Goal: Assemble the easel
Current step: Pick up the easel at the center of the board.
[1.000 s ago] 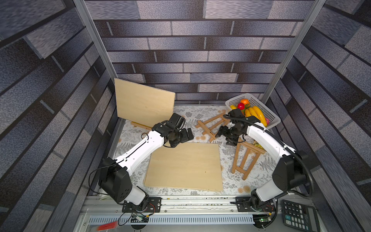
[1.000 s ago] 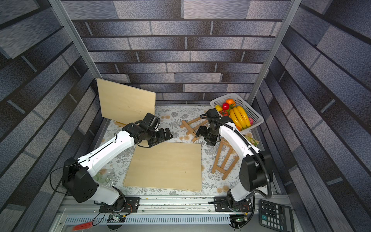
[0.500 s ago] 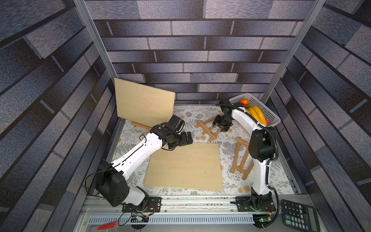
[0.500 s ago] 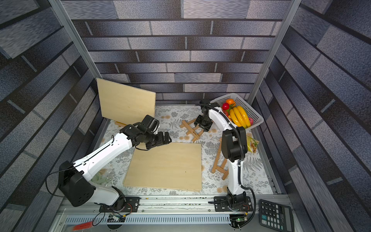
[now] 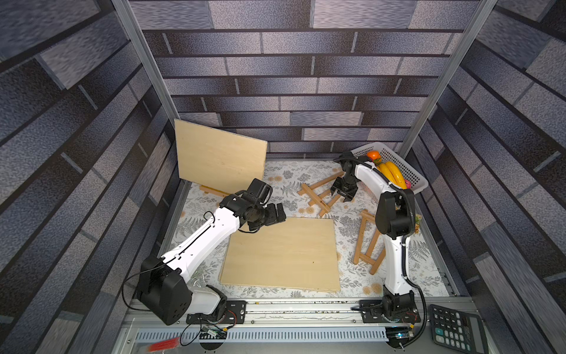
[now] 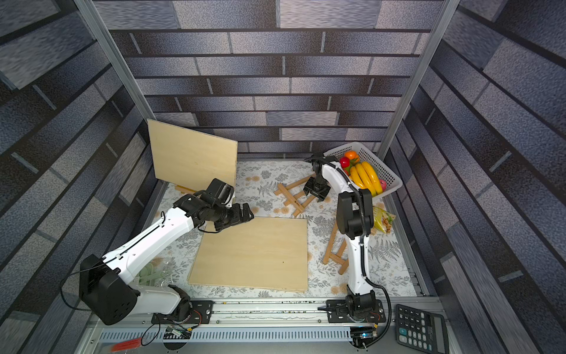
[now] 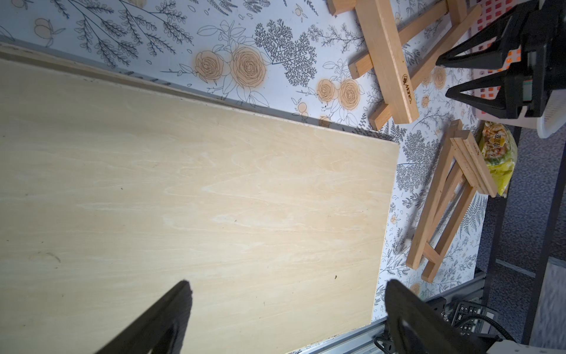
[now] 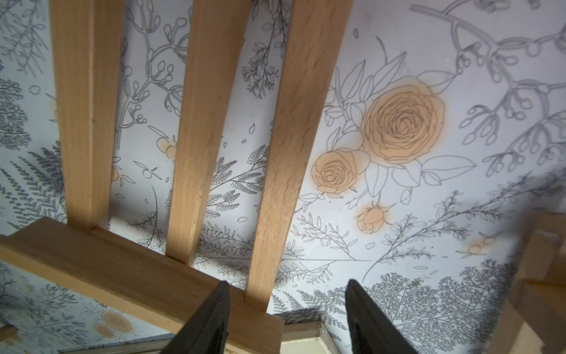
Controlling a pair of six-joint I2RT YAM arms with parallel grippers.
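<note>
Since the pale wooden slatted easel frame [image 8: 199, 122] likely needs lifting, the right hand [image 8: 288, 282] straddles its crossbar end, partly open, gripping nothing; the left hand [image 7: 286, 282] hovers wide open, empty.

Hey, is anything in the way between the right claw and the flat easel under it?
Nothing visible. The right claw hangs open over the easel, whose wood lies directly ahead in the wrist view.

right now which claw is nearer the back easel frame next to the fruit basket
Right. The right claw sits over one end of the easel frame; the left claw hovers apart from it, above the flat board's far corner.
</note>
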